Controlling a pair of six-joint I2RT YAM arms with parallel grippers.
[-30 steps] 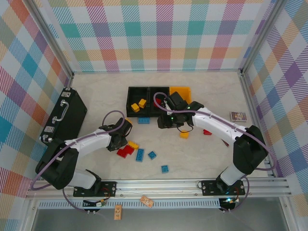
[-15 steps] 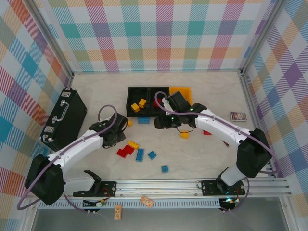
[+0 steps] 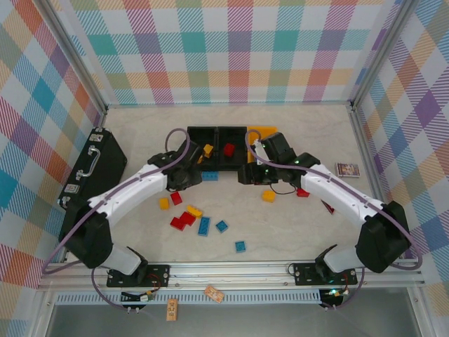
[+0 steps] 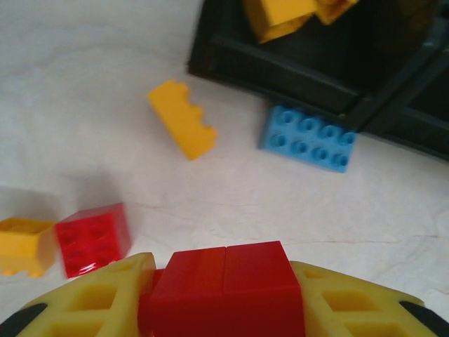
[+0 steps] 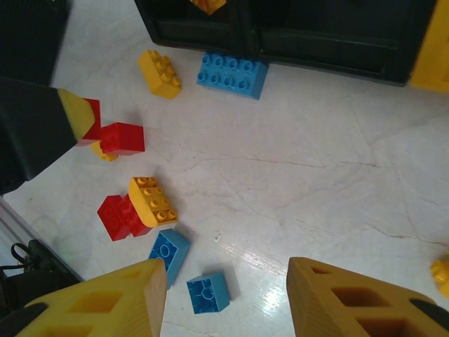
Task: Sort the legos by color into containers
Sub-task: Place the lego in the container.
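My left jaws are pinching a small red studded plastic brick [image 4: 224,281] between their yellow fingers [image 4: 98,298]. They grip it by its flat sides, so it rides level and should drop cleanly. I hang at the near-left corner of the left black open-topped plastic bin [image 3: 203,135], which holds yellow bricks [image 4: 277,17], so red does not belong there. The middle black plastic bin [image 3: 235,161] has one red brick [image 3: 229,149] in it. I judge my load must go a little right and farther over that rim before I let go.

My right jaws are about half open with nothing between their fingers [image 5: 105,302]. They hover over the pale desk [image 5: 337,175], just near the right end of the bin row and beside the yellow-orange plastic bin [image 3: 265,132]. I cannot tell what that bin holds. Held open and tilted down like this, they are ready to drop over the next piece. I judge the closest candidate to be the long blue eight-stud brick [image 5: 233,73], which lies against the near wall of the black bins with a yellow brick [image 5: 160,73] just to its left.

The rest of the sorting waits nearer on the desk. A red cube [image 4: 92,239] sits side by side with a yellow piece [image 4: 24,246]. A yellow brick rests partly on a red pair [image 5: 116,216], and two small blue bricks [image 5: 209,291] lie nearby. The task looks well short of done.
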